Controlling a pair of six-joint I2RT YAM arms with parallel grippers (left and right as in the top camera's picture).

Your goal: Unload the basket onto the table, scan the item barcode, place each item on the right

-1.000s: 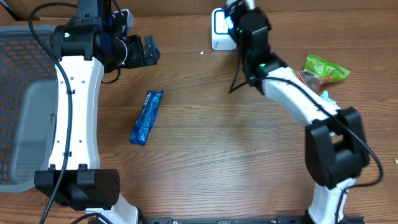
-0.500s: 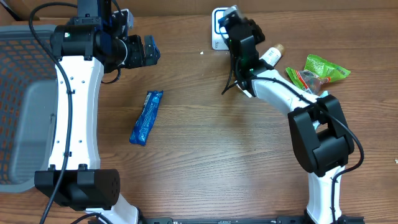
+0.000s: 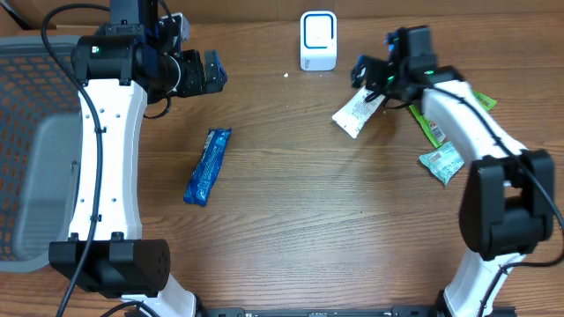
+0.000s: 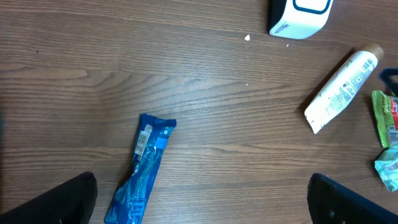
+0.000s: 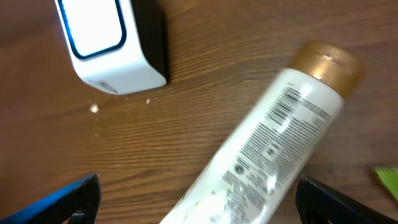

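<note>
- right fingers: spread wide, pinching nothing. In the wrist view the tips sit at the two bottom corners with the tube between them; no contact visible.
- tube: white with a gold cap, lying flat on the table right under the right fingers. In overhead the cap end points to 1 o'clock and the crimped end to 7.
- barcode: on the tube's upper face, turned up toward the wrist camera.
- scanner: white, standing at the table's 12 o'clock edge, at about 11 o'clock from the tube. Near it, not touching.
- green packet: at 3 o'clock from the tube, partly covered by the right arm.
- teal packet: at 4 o'clock from the tube, apart from it, just beside the right arm.
- left fingers: spread wide and empty, held above the table toward its 11 o'clock corner. The wrist view shows both tips at the bottom corners with the blue bar between them on the wood.
- blue bar: lying flat at 6 o'clock from the left fingers, well apart from them, long axis running 1 to 7.
- basket: grey mesh, at the table's 9 o'clock side, beyond the left arm.
</note>
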